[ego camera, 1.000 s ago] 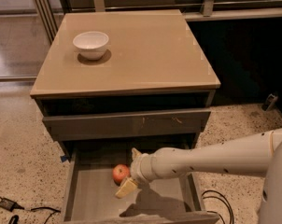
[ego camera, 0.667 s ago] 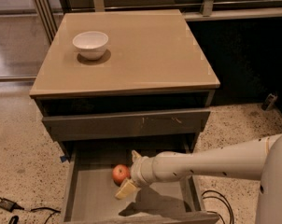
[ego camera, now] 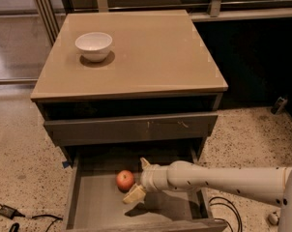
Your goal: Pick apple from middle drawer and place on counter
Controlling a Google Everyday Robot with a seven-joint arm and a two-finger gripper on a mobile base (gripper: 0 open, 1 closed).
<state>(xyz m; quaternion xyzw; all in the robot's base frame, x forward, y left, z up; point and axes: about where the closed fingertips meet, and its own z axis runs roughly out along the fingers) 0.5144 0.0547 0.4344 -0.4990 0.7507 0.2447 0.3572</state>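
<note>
Jaws almost unmoved, wide open and empty, just beside apple in middle drawer

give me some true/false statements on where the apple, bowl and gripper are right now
1. The apple lies in the open middle drawer. True.
2. The white bowl sits in the drawer with the apple. False: it stands on the counter.
3. The gripper is down in the drawer beside the apple, fingers spread open. True.
4. The gripper holds the apple above the counter. False: the apple rests on the drawer floor, not gripped.
</note>
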